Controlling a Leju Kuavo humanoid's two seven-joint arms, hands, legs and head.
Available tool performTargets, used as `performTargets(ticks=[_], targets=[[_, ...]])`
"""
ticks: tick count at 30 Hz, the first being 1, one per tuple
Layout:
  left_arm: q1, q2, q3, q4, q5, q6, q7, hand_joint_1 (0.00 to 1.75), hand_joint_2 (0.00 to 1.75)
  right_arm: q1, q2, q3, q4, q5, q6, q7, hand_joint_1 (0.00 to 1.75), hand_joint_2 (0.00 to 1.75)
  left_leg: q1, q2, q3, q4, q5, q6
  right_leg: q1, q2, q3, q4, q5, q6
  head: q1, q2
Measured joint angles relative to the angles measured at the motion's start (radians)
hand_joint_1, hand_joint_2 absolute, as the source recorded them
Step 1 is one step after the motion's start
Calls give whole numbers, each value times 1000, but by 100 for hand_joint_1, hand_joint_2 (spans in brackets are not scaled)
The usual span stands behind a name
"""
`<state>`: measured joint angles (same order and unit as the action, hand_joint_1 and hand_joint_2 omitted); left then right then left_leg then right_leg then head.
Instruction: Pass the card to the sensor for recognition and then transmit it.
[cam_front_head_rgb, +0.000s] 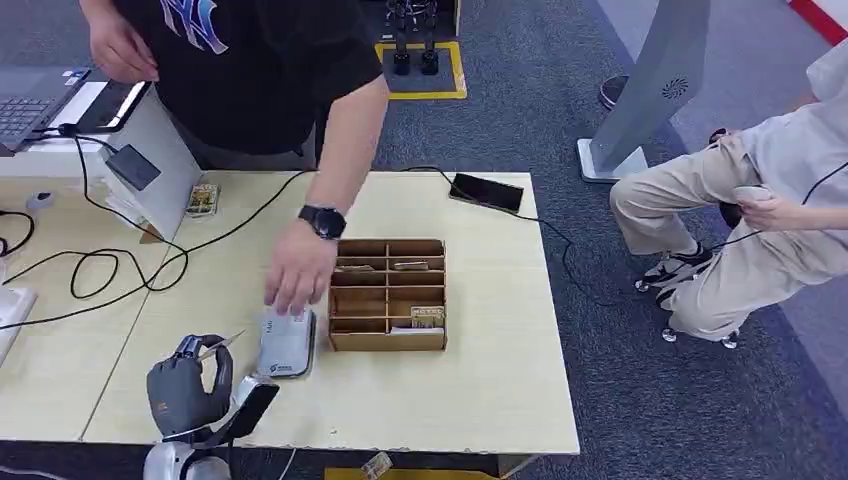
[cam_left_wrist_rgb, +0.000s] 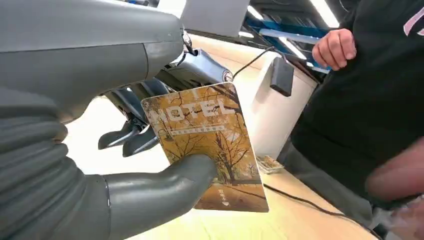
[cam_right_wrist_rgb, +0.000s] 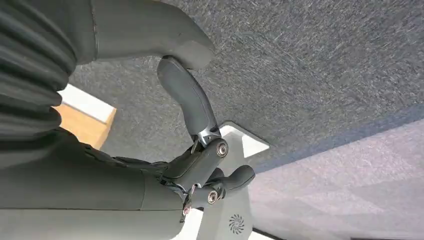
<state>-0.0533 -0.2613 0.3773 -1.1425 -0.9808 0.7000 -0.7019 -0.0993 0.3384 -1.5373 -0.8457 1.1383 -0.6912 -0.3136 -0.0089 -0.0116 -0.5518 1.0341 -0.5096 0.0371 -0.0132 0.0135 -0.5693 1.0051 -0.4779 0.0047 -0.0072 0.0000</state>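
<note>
I am looking down on a pale wooden table (cam_front_head_rgb: 480, 390) standing on grey carpet; my left hand (cam_front_head_rgb: 188, 385) sits at the near edge of it, gripping one card (cam_left_wrist_rgb: 207, 145) between the thick thumb and the darker fingers (cam_left_wrist_rgb: 125, 137); the card is printed with autumn trees and the word HOTEL, and in the head view it shows as a thin sliver poking up from the hand; just beyond that hand lies one flat white sensor (cam_front_head_rgb: 285, 343), and a person's hand (cam_front_head_rgb: 298, 280) rests on its far end, a black watch (cam_front_head_rgb: 322, 221) on the wrist; touching or nearly touching the sensor's right side is one wooden organiser box (cam_front_head_rgb: 388, 293) split into compartments, with a few cards lying in some of them, too small for me to count surely; further out I see one black phone (cam_front_head_rgb: 486, 192) at the far edge of the table, one laptop (cam_front_head_rgb: 30, 102) at the far left, and black cables (cam_front_head_rgb: 110, 270) looping across the left half; my right hand (cam_right_wrist_rgb: 200, 170) hangs over the carpet, fingers partly curled and holding nothing; a second person (cam_front_head_rgb: 760, 220) sits off to the right, clear of the table.
</note>
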Motion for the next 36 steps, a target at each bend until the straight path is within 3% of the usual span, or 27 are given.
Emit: performTargets(ticks=[14, 36], targets=[[-6, 0, -65, 22, 105, 0, 0, 175, 175, 0, 0, 0, 5, 0, 0, -5, 0, 175, 0, 0, 0, 0, 0, 0, 0, 0, 0, 0, 0, 0, 0, 0], [27, 3, -136, 68, 141, 0, 5, 175, 175, 0, 0, 0, 6, 10, 0, -3, 0, 175, 0, 0, 0, 0, 0, 0, 0, 0, 0, 0, 0, 0, 0, 0]])
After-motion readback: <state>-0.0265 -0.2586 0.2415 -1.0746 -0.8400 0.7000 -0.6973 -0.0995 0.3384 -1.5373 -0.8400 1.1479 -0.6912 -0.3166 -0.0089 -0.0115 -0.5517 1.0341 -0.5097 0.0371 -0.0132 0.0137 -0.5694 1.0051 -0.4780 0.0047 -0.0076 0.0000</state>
